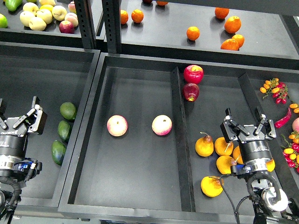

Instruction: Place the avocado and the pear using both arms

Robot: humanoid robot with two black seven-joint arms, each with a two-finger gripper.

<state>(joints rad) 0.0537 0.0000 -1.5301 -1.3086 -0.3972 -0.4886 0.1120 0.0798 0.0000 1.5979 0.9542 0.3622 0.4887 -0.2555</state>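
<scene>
Three avocados lie in plain view in the left tray: a rounder, lighter one (pixel 68 110) and two darker, egg-shaped ones (pixel 64 130) (pixel 59 151) below it. My left gripper (pixel 18 120) is open and empty, just left of them and not touching. Several yellow-orange pears lie in the right tray, among them one (pixel 204 145) at the left, one (pixel 226 164) with a brown blotch and one (pixel 211 186) at the front. My right gripper (pixel 247 129) is open and empty over the right side of the pear cluster and hides part of it.
The middle tray (pixel 140 186) holds two pink-and-yellow apples (pixel 117 125) (pixel 162 125). Two red apples (pixel 194 73) (pixel 190 92) lie at the back of the right tray. Peppers and small fruit (pixel 275 88) lie far right. The shelf behind holds oranges (pixel 233 24) and more apples (pixel 46 14).
</scene>
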